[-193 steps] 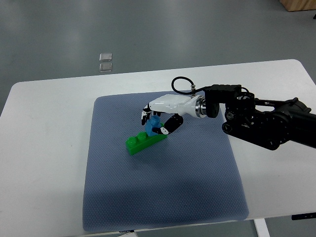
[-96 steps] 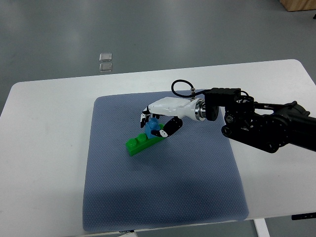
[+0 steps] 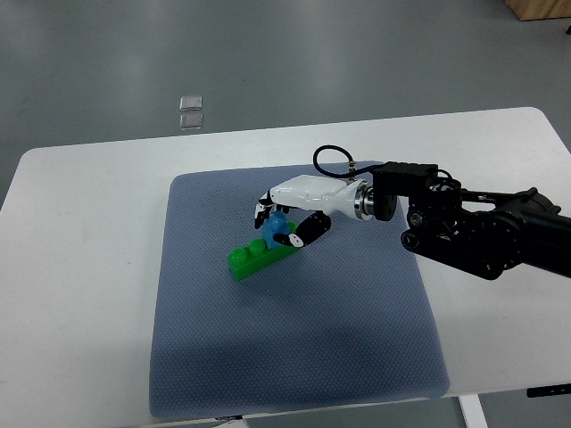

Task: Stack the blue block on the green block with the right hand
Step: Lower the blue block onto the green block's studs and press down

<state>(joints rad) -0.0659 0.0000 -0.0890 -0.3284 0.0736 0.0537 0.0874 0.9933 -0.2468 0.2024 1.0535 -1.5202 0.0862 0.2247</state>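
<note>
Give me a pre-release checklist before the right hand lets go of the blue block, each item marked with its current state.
1. Right hand grasps the blue block: ok.
2. Blue block is over the right end of the green block: ok.
3. Blue block is pressed fully onto the studs: cannot tell, the fingers hide the joint.
4. Green block lies flat on the blue mat: cannot tell, its right end is hidden.
5. Left studs of the green block are uncovered: ok.
6. Left hand is out of the way: ok, not in view.
</note>
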